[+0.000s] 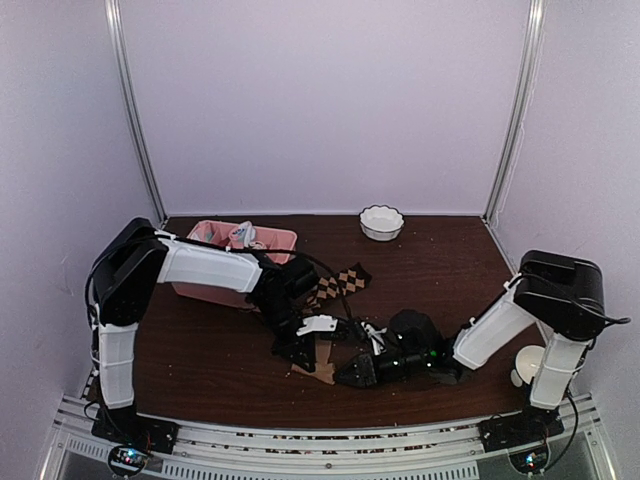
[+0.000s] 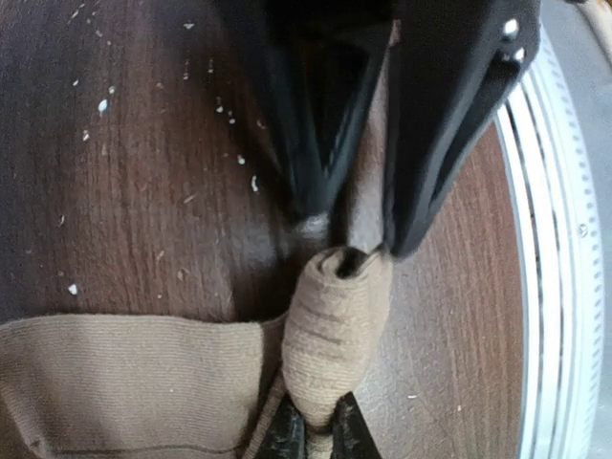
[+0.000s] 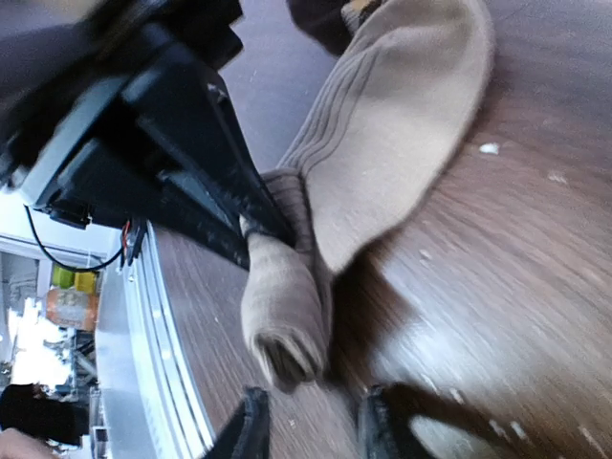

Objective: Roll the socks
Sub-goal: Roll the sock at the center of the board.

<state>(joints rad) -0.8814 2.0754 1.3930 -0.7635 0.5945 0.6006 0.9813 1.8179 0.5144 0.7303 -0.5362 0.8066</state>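
Observation:
The tan sock (image 2: 124, 382) lies flat on the dark wood table, one end wound into a tight roll (image 2: 330, 316). My left gripper (image 2: 317, 426) is shut on the near end of that roll, which also shows in the right wrist view (image 3: 282, 306). My right gripper (image 3: 314, 421) has its jaws apart just short of the roll's open end, with nothing between them. From above, both grippers, left (image 1: 300, 350) and right (image 1: 352, 372), meet over the tan sock (image 1: 322, 372). The brown argyle sock (image 1: 345, 280) lies behind them, partly under the left arm.
A pink divided tray (image 1: 285, 240) stands at the back left behind the left arm. A white bowl (image 1: 381, 222) sits at the back centre. The metal rail (image 2: 555, 287) of the table's front edge runs close beside the roll. White crumbs dot the wood.

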